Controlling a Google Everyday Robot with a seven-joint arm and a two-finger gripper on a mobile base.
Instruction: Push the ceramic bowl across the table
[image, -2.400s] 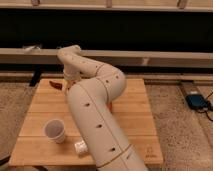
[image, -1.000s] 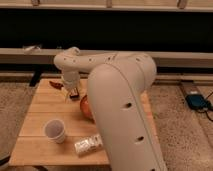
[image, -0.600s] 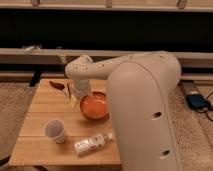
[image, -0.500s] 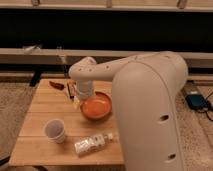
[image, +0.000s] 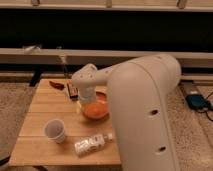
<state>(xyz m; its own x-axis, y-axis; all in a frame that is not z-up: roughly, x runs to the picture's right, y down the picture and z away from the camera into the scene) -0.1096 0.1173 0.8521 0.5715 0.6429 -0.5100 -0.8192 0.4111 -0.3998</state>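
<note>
Camera view, the only one. One table, pale planks, and one bowl on it: orange, sitting right of centre, its right side hidden behind the arm. One arm, white and bulky, fills the right half and reaches over the bowl's rear rim. One gripper, white, is down low by the bowl's rear-left edge, just beside it. Whether it touches, I cannot tell, but its fingers are apart. One cup stands upright, front-left of the bowl and apart from it. One bottle lies on its side near the front edge, ahead of the bowl. One small red thing lies at the far-left corner. On the floor, right, one blue box.
</note>
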